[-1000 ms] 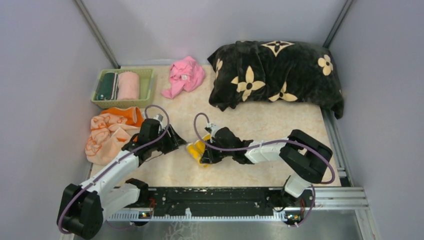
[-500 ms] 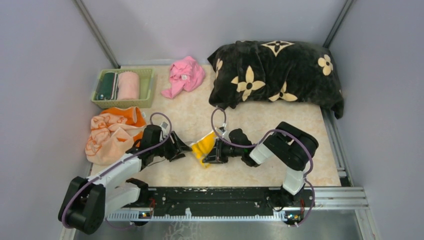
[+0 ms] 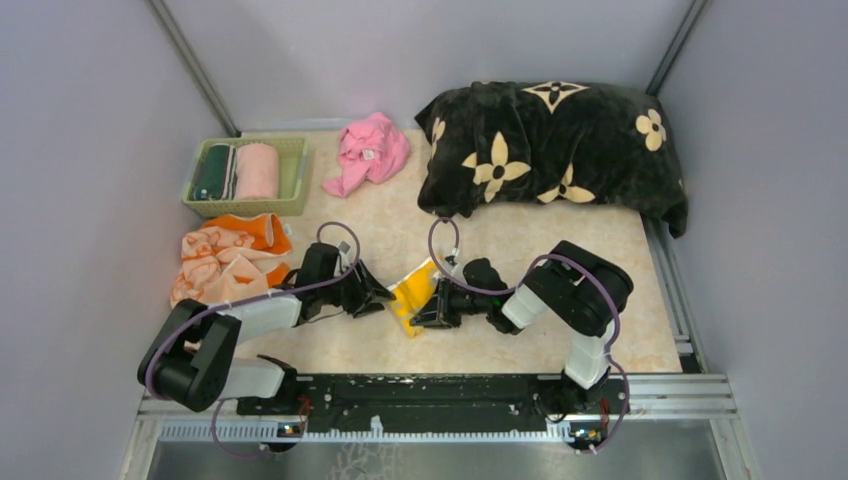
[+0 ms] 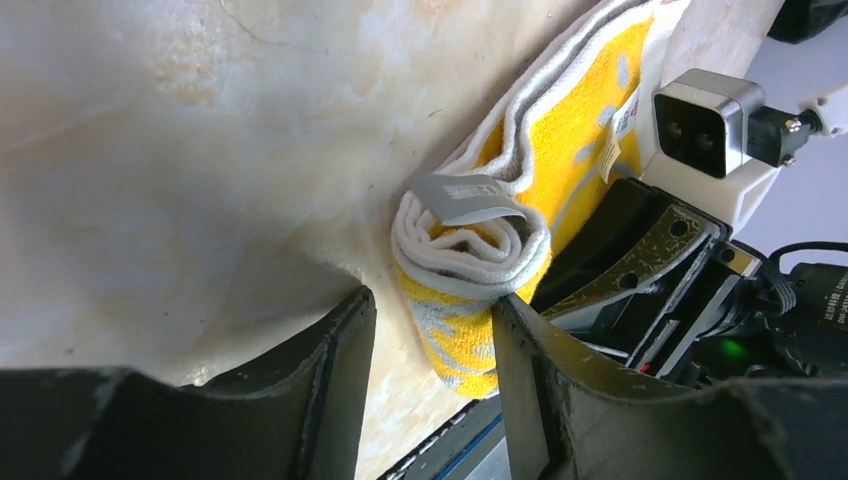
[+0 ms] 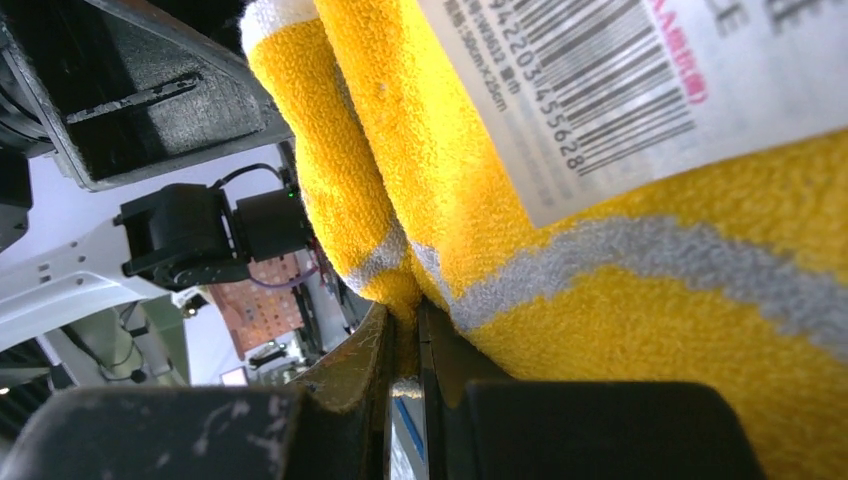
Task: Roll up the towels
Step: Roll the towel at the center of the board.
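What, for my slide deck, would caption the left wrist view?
Open left hand straddling the rolled end of a yellow terry towel with grey outlines on a beige marbled tabletop.

Plain, pale grey-lilac walls (image 3: 90, 150) close the space in on the left, the back and the right, meeting at two slanting metal corner posts (image 3: 195, 70). The counter (image 3: 520, 250) has a beige marbled top with faint veins, which the left wrist view shows close up as a glossy cream surface with hairline cracks. A silvery metal rail (image 3: 680, 395) runs along its near edge and up its right side, and the light is soft and even, casting only faint shadows.
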Tool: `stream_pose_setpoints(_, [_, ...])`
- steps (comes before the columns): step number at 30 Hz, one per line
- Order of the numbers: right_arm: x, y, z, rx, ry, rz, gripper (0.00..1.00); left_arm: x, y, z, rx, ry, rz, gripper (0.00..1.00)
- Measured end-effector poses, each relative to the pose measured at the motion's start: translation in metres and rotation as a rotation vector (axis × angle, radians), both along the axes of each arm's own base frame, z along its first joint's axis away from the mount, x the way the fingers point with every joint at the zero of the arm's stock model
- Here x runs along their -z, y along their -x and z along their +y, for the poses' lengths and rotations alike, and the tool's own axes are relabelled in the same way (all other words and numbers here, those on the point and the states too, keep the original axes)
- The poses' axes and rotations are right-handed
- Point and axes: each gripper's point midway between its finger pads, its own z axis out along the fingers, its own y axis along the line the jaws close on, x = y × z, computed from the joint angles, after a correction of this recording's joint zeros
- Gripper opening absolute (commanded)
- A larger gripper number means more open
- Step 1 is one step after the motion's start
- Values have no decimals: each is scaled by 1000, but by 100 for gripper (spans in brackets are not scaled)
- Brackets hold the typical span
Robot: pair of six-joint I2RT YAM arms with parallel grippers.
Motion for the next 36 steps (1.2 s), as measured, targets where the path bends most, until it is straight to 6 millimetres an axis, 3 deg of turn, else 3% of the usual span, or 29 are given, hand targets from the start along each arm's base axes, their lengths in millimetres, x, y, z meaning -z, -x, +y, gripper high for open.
stream_pose_setpoints(8, [-15,-7,-8,-21,103,-113,31,3,-3,-2,-16,0,12,50])
stream_pose_setpoints(15, [-61,-25,-10,-37,288,-404,41,4,-4,-1,-23,-8,9,50])
stream_pose_setpoints(21, [-83,-2,6,-143,476,-673,45,4,-4,-3,-25,-12,4,50])
stream_pose_setpoints(25, [-80,10,14,-200,603,-806,45,4,-4,-3,-29,-13,3,50])
stream_pose_setpoints(36, [-22,9,8,-312,975,-984,44,4,-5,-3,-35,-14,4,50])
